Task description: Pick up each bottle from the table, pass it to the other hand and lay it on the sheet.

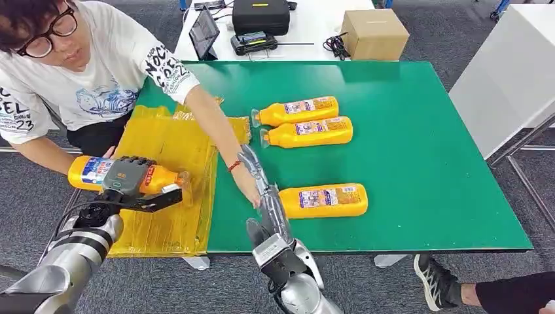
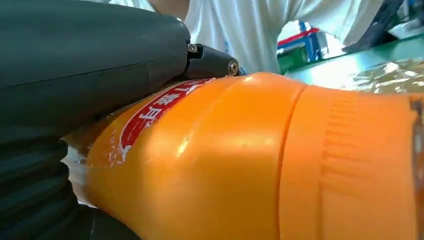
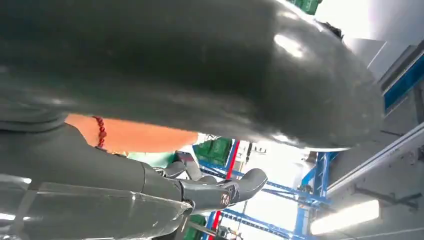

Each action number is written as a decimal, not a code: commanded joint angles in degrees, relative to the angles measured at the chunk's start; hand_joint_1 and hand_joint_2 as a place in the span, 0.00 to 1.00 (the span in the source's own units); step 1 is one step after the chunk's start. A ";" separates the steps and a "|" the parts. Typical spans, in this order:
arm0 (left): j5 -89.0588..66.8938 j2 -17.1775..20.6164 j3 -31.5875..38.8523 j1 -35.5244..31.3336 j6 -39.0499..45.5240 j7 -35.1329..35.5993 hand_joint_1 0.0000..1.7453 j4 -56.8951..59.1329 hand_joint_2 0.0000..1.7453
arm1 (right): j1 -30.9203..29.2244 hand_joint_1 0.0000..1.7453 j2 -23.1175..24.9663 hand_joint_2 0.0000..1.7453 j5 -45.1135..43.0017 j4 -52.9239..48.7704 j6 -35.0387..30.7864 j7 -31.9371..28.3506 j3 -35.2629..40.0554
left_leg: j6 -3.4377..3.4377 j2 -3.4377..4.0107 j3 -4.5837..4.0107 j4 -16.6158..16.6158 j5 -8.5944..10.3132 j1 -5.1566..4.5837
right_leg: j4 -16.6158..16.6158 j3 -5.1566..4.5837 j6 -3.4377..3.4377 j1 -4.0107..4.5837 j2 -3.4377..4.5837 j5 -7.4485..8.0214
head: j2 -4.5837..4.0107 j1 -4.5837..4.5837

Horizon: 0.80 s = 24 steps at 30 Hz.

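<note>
The left hand grips an orange bottle lying sideways in its fingers, which wrap over the label; the bottle hangs above the near left part of the yellow sheet, its cap end towards the sheet's middle. The right hand reaches forward over the green desk, fingers apart and extended, holding nothing. Below those fingers on the right lies a second bottle on its side, not touched by them. A person's hand with a red bracelet is raised above the desk right at the right hand's fingers; whether they touch I cannot tell. Well beyond the right fingers lie two more bottles, side by side and parallel, caps pointing to the sheet.
</note>
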 commanded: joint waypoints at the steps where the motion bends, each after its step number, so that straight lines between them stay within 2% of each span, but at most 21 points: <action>1: 4.45 -1.01 6.16 -1.60 -2.39 -4.65 1.00 3.86 1.00 | -1.26 0.00 0.23 0.00 -0.14 3.89 0.11 0.44 1.70 | -0.06 0.13 0.32 -0.03 -0.13 0.07 | -0.06 0.30 -0.11 0.08 0.09 -0.09 | 0.00 0.00; 8: 18.14 -4.20 15.02 -0.53 -10.34 -14.77 1.00 2.16 1.00 | -1.57 0.00 0.39 0.00 0.05 5.66 0.39 0.65 2.05 | -0.04 -0.02 0.20 -0.05 -0.06 0.02 | -0.08 0.21 -0.07 0.03 -0.05 -0.07 | 0.00 0.00; 14: 19.72 -4.88 14.63 0.62 -9.69 -17.26 1.00 1.10 1.00 | -2.02 0.00 0.61 0.00 -0.07 7.03 0.50 0.62 2.05 | -0.04 -0.07 0.26 -0.09 -0.03 -0.01 | -0.10 0.25 -0.07 0.01 -0.08 -0.05 | 0.00 -0.02; 16: 19.67 -5.15 13.64 0.90 -11.78 -17.96 1.00 1.58 1.00 | -2.09 0.00 0.61 0.00 -0.09 7.32 0.56 0.62 1.93 | -0.05 -0.08 0.31 -0.06 -0.05 0.01 | -0.10 0.32 -0.09 0.03 -0.09 -0.06 | 0.00 -0.02; 17: 19.62 -5.25 13.56 1.02 -11.83 -18.01 0.96 1.64 1.00 | -2.08 0.00 0.57 0.00 -0.09 7.35 0.56 0.62 1.91 | -0.03 -0.10 0.24 -0.07 -0.02 -0.02 | -0.08 0.24 -0.06 -0.01 -0.09 -0.03 | 0.00 -0.02; 18: 18.89 -5.18 12.80 1.31 -11.01 -17.79 0.08 1.34 1.00 | -2.15 0.00 0.61 0.00 -0.11 7.63 0.60 0.62 1.81 | -0.05 -0.08 0.37 -0.09 -0.06 0.01 | -0.12 0.39 -0.10 0.03 -0.08 -0.06 | 0.00 -0.02; 19: 19.08 -5.27 12.58 1.35 -11.88 -17.98 0.00 1.57 1.00 | -2.20 0.00 0.68 0.00 -0.26 7.82 0.72 0.65 1.70 | -0.03 -0.06 0.27 -0.07 -0.04 -0.02 | -0.08 0.28 -0.07 -0.01 -0.05 -0.04 | 0.00 0.00; 24: 19.46 -5.51 11.18 2.26 -12.20 -18.15 0.00 1.10 1.00 | -2.14 0.00 0.80 0.00 -0.69 7.81 0.89 0.55 1.02 | -0.03 -0.07 0.24 -0.06 -0.03 -0.02 | -0.08 0.27 -0.06 -0.01 -0.07 -0.04 | 0.00 0.00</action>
